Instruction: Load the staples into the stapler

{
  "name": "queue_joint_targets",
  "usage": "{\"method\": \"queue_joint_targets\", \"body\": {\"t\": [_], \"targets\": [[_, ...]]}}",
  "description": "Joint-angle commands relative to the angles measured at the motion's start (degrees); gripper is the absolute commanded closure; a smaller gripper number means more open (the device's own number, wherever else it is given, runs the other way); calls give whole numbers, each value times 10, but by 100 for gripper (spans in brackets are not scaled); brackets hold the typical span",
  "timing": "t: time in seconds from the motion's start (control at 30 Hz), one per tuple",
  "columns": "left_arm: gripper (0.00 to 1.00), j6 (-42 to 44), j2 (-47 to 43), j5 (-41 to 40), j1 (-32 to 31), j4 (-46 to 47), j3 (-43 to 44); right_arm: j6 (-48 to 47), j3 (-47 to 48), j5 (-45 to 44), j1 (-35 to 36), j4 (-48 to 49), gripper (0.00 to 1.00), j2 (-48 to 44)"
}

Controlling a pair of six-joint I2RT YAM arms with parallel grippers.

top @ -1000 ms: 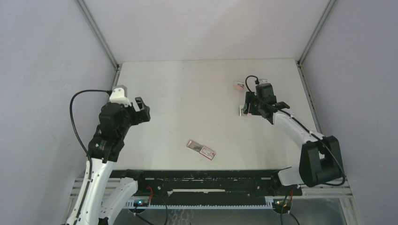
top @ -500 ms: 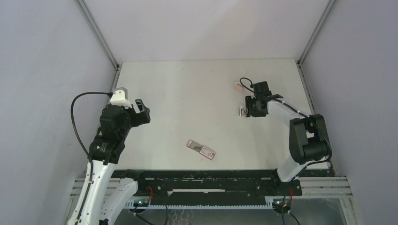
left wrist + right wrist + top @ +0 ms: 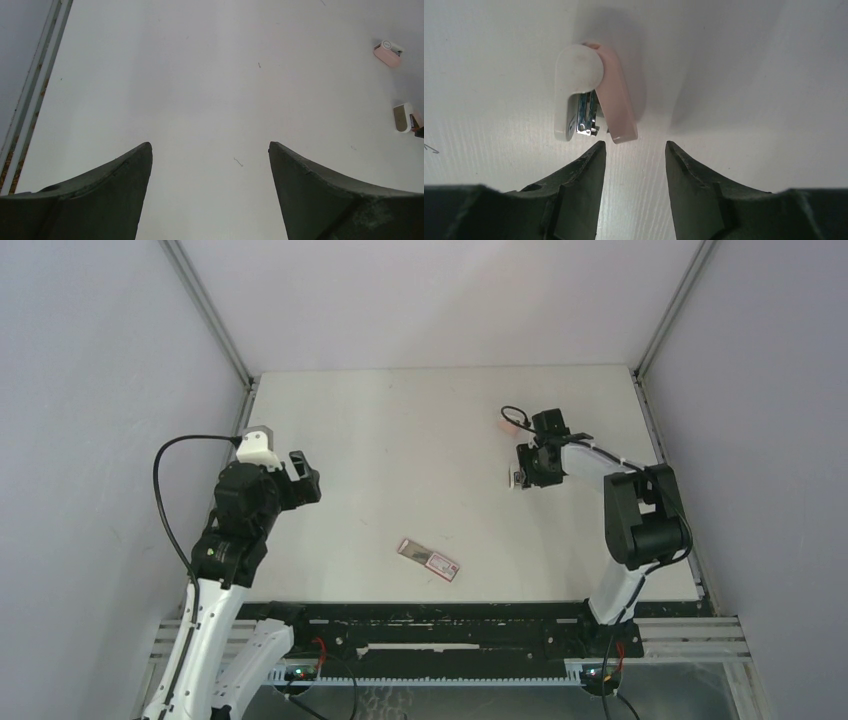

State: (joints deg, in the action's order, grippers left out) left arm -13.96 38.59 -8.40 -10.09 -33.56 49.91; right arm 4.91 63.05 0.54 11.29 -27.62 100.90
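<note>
Right hand: is narrowing and lowering toward stapler, half-parted, grasping nothing.
Staples: are lying untouched, well apart; loading is awaiting stapler pickup.

The left claw hangs wide open by the worktop's left edge, while the right claw sits low toward the far right corner, jaws partly apart and empty.

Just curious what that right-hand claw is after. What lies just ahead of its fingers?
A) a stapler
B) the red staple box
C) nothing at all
A: the right wrist view shows the stapler lying just beyond the tips of the right gripper; the staple box lies far from it.
</note>
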Motion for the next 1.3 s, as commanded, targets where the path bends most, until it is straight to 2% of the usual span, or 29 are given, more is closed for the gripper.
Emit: {"method": "queue_joint_targets", "body": {"t": [0.0,0.33,0.63,0.73,0.83,0.93,1.07,1.17,1.27], "targets": [[10,4,0,5,3,23,-10,-32,40,2,7,14,54,20],[10,6,1,2,4,23,-10,-68,43,49,21,40,62,39],[10,8,1,3,4,22,-14,-66,44,52,45,40,84,33],[13,-3,5,4,4,18,-10,-51,44,47,60,34,91,23],[20,-58,5,35,-7,20,-13,-20,44,37,83,13,96,6],[22,-126,1,47,-72,99,-63,28,40,46,108,-11,98,-21],[22,-188,47,9,-226,241,-124,89,23,67,144,-23,97,-81],[22,-197,117,11,-306,361,-148,129,8,85,169,-31,96,-125],[22,-188,192,30,-357,436,-139,161,-2,89,195,-40,96,-158]]}}
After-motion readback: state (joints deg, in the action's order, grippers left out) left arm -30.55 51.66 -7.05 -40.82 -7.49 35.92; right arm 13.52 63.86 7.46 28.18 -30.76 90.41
